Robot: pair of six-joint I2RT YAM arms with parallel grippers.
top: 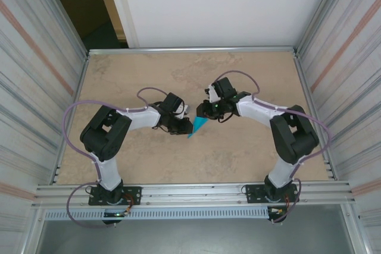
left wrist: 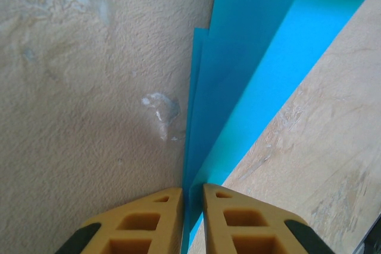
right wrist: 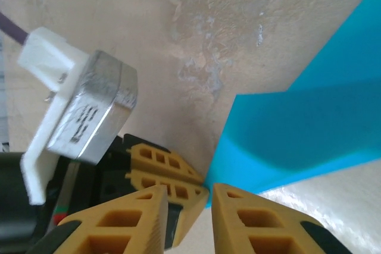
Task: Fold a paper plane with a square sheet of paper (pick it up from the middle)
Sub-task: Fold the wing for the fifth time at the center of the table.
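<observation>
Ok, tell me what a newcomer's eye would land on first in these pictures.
The bright blue folded paper stands out against the pale beige table, near its middle. The left gripper is shut on its edge, and the right gripper faces it from the other side, tips close together.
</observation>
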